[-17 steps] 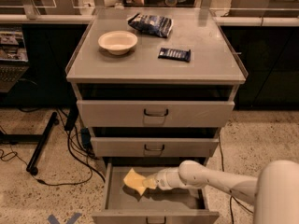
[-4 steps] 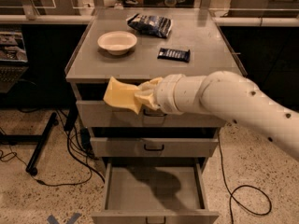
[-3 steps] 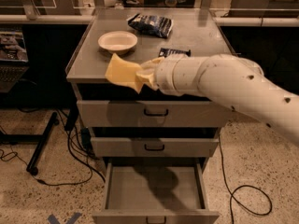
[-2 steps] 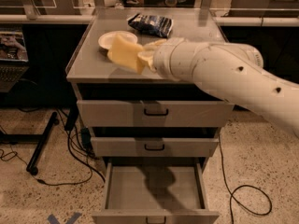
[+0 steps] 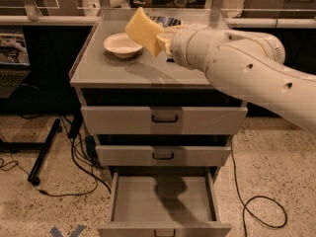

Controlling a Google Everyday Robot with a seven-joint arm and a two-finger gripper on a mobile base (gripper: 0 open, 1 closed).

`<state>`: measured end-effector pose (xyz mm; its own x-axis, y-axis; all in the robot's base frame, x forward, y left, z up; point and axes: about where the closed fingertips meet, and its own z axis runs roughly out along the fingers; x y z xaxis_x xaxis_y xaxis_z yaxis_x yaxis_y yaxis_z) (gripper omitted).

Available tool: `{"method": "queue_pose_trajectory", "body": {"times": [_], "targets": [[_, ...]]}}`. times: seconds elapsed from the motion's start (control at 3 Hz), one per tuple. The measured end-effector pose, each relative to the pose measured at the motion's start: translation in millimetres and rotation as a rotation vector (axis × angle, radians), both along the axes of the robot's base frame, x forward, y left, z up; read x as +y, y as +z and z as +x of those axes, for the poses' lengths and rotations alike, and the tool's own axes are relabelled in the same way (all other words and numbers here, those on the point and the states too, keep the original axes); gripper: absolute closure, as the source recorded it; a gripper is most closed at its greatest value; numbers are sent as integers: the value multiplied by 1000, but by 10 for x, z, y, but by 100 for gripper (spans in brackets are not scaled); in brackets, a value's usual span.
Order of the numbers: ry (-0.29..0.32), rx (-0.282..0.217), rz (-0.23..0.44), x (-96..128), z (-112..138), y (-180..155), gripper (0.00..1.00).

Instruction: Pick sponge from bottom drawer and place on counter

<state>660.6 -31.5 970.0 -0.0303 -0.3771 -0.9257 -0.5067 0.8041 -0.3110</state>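
The pale-yellow sponge (image 5: 142,29) is held tilted in the air above the grey counter (image 5: 118,70), just right of the cream bowl. My gripper (image 5: 162,41) is shut on the sponge's right edge, at the end of the white arm (image 5: 242,68) that reaches in from the right. The bottom drawer (image 5: 163,201) is pulled open below, and its tray holds nothing.
A round cream bowl (image 5: 122,44) sits on the counter's back left. A dark snack bag (image 5: 165,20) lies behind the sponge, partly hidden by the arm. The two upper drawers (image 5: 164,120) are shut. Black cables (image 5: 252,206) run over the floor on both sides.
The gripper has lifted the sponge out of the bottom drawer, raised it past the drawer fronts and carried it up over the counter beside the bowl.
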Motion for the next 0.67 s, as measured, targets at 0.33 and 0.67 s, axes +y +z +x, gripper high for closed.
{"method": "queue_pose_trajectory", "body": {"times": [0.33, 0.67], "targets": [[-78, 77, 91, -300, 255, -200, 100], [-134, 154, 136, -468, 497, -534, 100]]}}
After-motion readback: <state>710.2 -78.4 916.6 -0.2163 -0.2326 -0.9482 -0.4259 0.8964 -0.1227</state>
